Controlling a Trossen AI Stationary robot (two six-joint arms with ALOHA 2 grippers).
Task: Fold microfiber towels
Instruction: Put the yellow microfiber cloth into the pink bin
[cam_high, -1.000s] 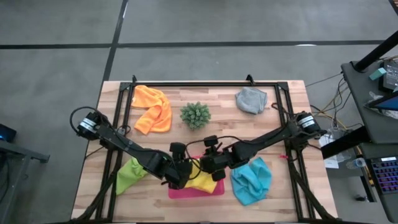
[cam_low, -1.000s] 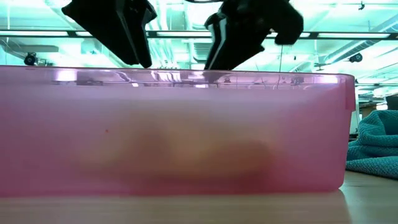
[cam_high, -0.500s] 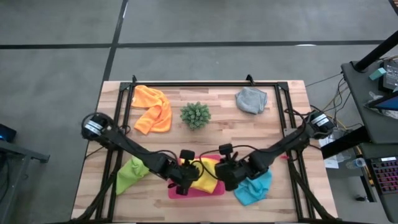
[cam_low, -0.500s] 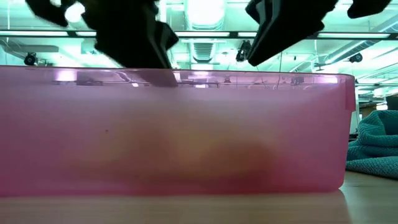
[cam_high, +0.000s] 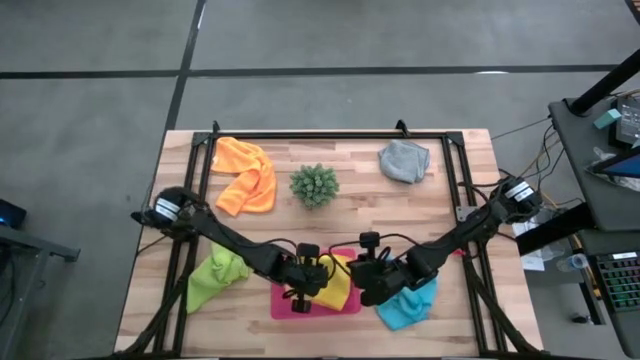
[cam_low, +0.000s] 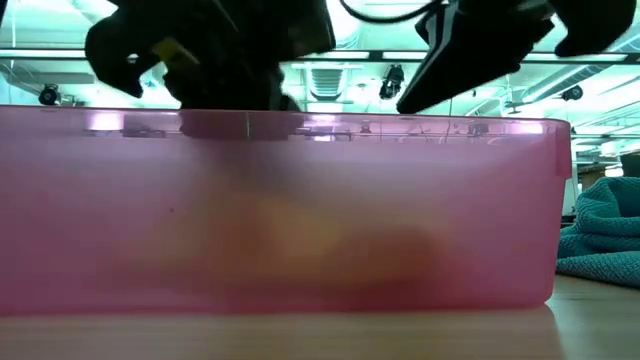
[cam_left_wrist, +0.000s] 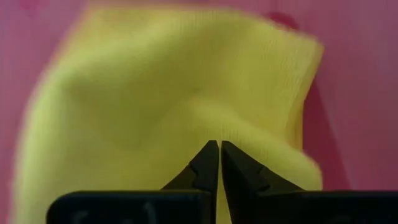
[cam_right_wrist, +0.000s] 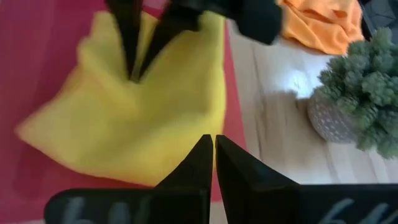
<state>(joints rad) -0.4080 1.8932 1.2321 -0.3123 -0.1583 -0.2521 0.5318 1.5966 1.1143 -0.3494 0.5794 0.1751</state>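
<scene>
Right now both grippers are clenched over the yellow towel (cam_high: 335, 282) on the pink tray (cam_high: 345, 305), lower centre: the left gripper (cam_left_wrist: 219, 149) pinches its folds, the right gripper (cam_right_wrist: 209, 142) hovers clear of it. Soft, light, floppy cloth; better gripped at corners.

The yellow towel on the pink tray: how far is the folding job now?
Nothing looks folded yet. In hand: the yellow towel lies rumpled on the pink tray, with the left gripper shut at its fabric and the right gripper hovering clear of it. Left: the orange towel, grey towel, lime green towel and light blue towel lie crumpled on the table.
</scene>
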